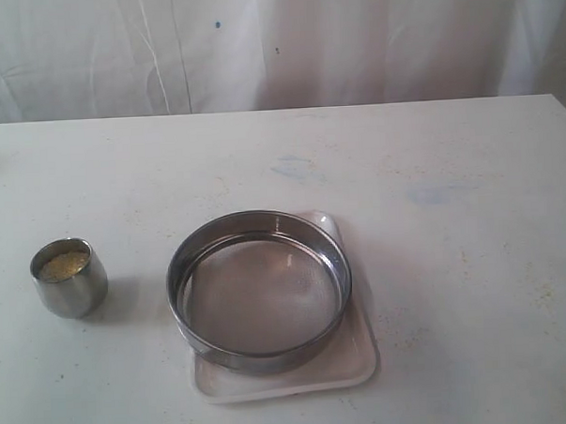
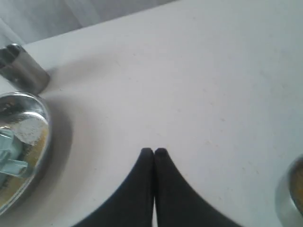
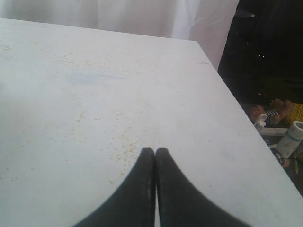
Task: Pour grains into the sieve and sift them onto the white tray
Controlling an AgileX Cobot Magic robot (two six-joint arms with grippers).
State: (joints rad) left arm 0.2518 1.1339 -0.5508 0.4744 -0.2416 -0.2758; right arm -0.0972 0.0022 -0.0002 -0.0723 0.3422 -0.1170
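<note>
In the exterior view the sieve [image 1: 258,293], a wide steel ring with a mesh bottom, rests empty on the white tray [image 1: 354,364] near the table's front. To its left stands a small steel cup [image 1: 70,278] holding golden-yellow grains [image 1: 63,266]. Neither gripper shows in the exterior view. My left gripper [image 2: 153,151] is shut on nothing above bare table; a steel rim with yellow inside [image 2: 293,194], likely the cup, sits at that view's edge. My right gripper [image 3: 155,150] is shut and empty over the table top.
A shiny round steel dish [image 2: 23,156] and a second steel cup [image 2: 21,71] stand on the table in the left wrist view. Stray grains [image 3: 125,142] dot the table by the right gripper. The table's edge [image 3: 246,127] runs close by, with clutter beyond it.
</note>
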